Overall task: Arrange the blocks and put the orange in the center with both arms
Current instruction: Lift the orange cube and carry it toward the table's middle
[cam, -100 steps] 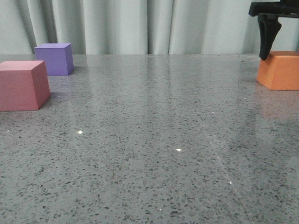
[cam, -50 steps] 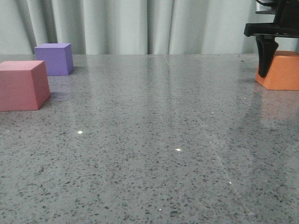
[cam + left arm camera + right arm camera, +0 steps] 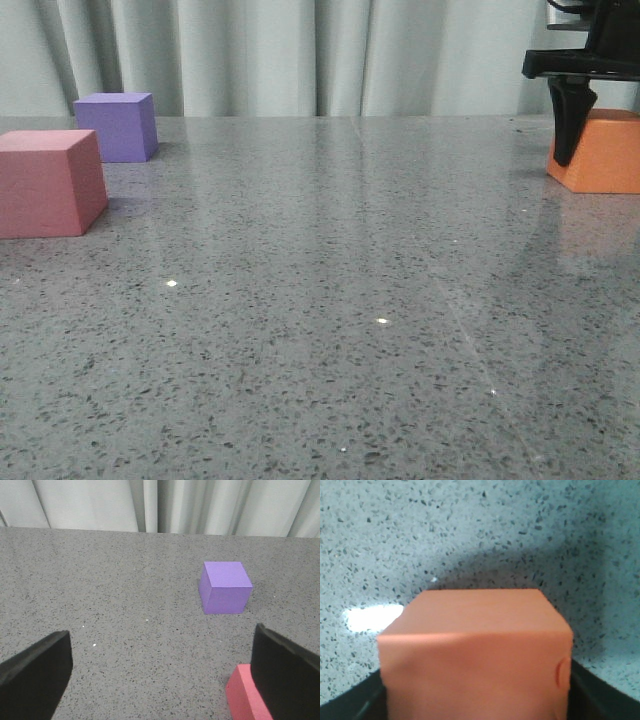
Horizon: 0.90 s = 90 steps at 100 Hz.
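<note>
The orange cube (image 3: 605, 155) rests on the table at the far right edge of the front view. One dark finger (image 3: 568, 125) of my right arm stands against its left face. Up close, the orange (image 3: 475, 640) fills the space between the black fingers, and my right gripper (image 3: 475, 700) is shut on it, one side dented by a finger. The pink cube (image 3: 45, 185) sits at the far left, the purple cube (image 3: 118, 127) just behind it. My left gripper (image 3: 162, 675) hovers open and holds nothing, the pink cube (image 3: 245, 695) beside one finger, the purple cube (image 3: 226, 587) farther off.
The grey speckled table (image 3: 320, 300) stretches between the pink and purple cubes on the left and the orange one on the right. A pale curtain (image 3: 300, 55) hangs behind the table's far edge.
The right gripper came down from above the orange cube until its finger sat alongside the cube's left face; over the last half second it stayed put. The pink and purple cubes have not moved.
</note>
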### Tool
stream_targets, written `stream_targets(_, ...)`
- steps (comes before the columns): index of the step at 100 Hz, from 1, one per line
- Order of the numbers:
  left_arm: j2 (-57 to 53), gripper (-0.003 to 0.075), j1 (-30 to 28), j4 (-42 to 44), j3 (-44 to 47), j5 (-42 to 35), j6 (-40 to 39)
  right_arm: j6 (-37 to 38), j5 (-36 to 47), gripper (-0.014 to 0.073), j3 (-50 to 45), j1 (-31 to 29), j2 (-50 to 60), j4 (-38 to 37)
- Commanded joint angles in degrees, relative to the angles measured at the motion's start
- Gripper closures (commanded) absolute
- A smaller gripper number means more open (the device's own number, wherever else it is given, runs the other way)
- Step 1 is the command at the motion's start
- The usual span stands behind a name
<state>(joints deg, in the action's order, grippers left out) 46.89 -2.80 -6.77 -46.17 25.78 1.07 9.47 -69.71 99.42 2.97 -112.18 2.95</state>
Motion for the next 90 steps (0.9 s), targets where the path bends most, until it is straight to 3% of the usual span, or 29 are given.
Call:
stream_targets(1,-0.2,0.0029,0.0,-0.8,-1.8,-4.1,-0.1,-0.6,-1.3,0.0444,1.8,-0.1,3.3,0.1)
stream_targets(23,-0.2,0.0029,0.0,-0.8,-1.8,-4.1,-0.1,0.7,-6.0,0.0444,8.0,2.7,3.3,0.5)
stream_targets(47,-0.2,0.0029,0.0,-0.8,-1.8,-4.1,-0.1,5.5,-6.3,0.0444,16.7,11.3,3.0,0.4)
stream_targets(90,-0.2,0.0029,0.0,-0.8,-1.8,-4.1,-0.1,15.2,-5.9,0.0444,18.8,23.4,2.0,-2.9)
